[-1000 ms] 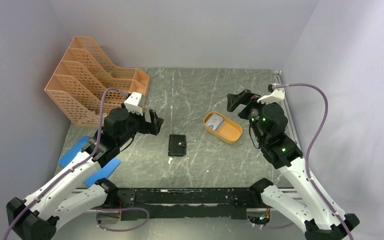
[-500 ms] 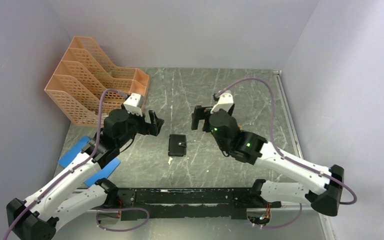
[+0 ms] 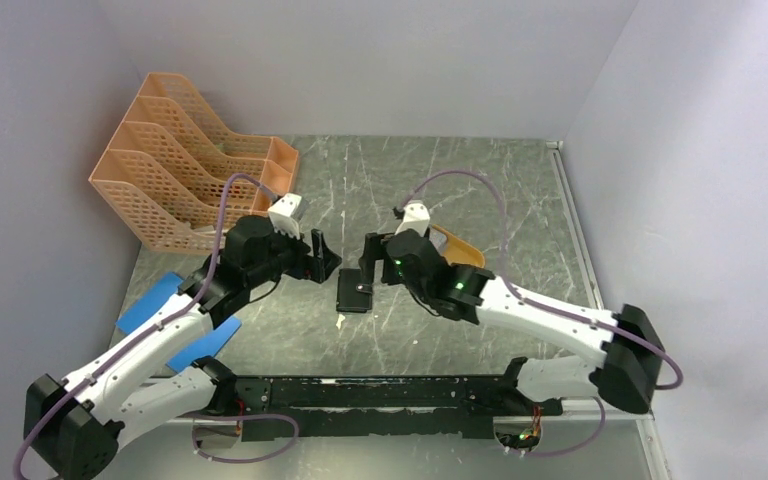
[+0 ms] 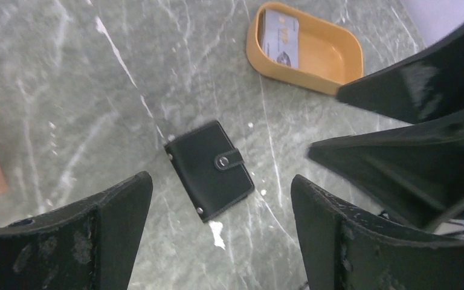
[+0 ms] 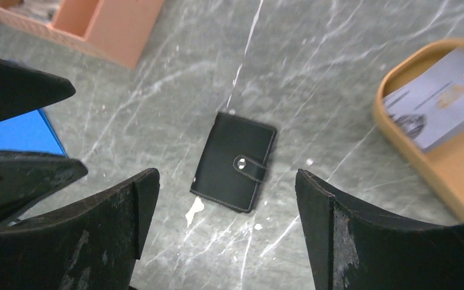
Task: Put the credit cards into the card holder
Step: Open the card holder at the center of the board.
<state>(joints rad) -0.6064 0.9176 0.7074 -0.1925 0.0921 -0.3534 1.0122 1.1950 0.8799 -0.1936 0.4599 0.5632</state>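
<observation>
Dead centre of the worktop (image 3: 520, 200) sits the card holder (image 3: 355, 291), lying flat and closed with the snap tab buttoned across its front. That's probably why both arms are crowding it: you can't load a shut wallet, and popping a snap looks like a two-gripper job, one pinning and one peeling.

From the top view, the left gripper (image 3: 322, 258) hangs at about 10 o'clock from the holder and the right gripper (image 3: 368, 255) at roughly 12 to 1 o'clock, both well above it and not touching. Each wrist cam has the holder framed between its own fingers. The left gripper (image 4: 217, 181) is spread wide with nothing in it, same story for the right gripper (image 5: 226, 175): wide apart, empty. The right one's black fingers also poke into the left wrist view around 3 o'clock, so the two are near each other. I'd watch for a bump.

The credit cards (image 4: 281, 41) are stacked in the orange tray (image 4: 314, 84), out at 2 o'clock from the holder and well apart from it. Makes sense to me: a tray keeps thin cards corralled. None is in the holder yet, so the task is basically at the start.

Other stuff: an orange file rack (image 3: 190, 170) at 10 o'clock on the worktop, blue sheets (image 3: 150, 300) at 8 o'clock under the left arm, and a little white scrap (image 5: 193, 211) just beside the holder's near corner.
</observation>
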